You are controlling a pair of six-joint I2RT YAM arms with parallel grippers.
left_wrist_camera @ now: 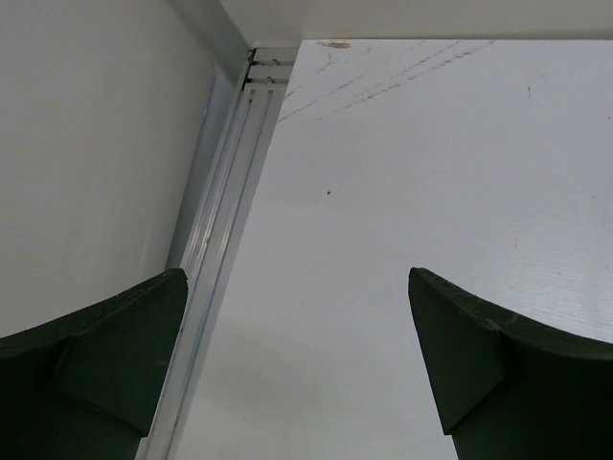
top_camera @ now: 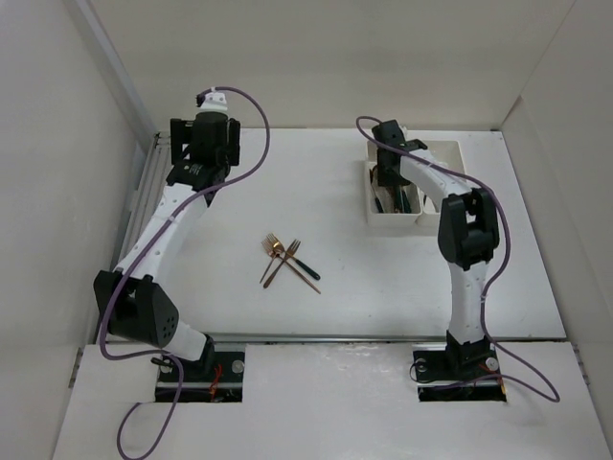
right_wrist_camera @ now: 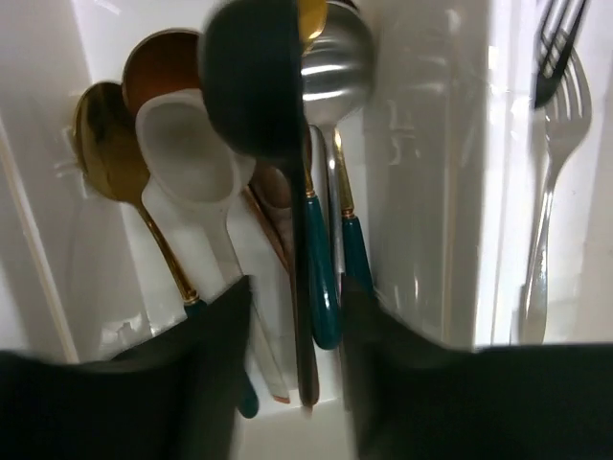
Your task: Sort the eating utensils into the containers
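Observation:
The containers (top_camera: 393, 222) are two joined white bins at the back right of the table. My right gripper (top_camera: 388, 177) hangs over the left bin. In the right wrist view this gripper (right_wrist_camera: 297, 287) is open, and a blurred black spoon (right_wrist_camera: 254, 77) lies loose between its fingers. Under it are several spoons: gold (right_wrist_camera: 101, 125), copper (right_wrist_camera: 158, 62), cream (right_wrist_camera: 187, 153) and silver (right_wrist_camera: 335, 57). Silver and black forks (right_wrist_camera: 551, 144) lie in the right bin. Four forks (top_camera: 285, 259) lie crossed mid-table. My left gripper (top_camera: 203, 153) (left_wrist_camera: 297, 287) is wide open and empty over the far left corner.
An aluminium rail (left_wrist_camera: 225, 240) runs along the table's left edge beside the white side wall, right under the left gripper. White walls close in the back and both sides. Purple cables (top_camera: 251, 134) loop off both arms.

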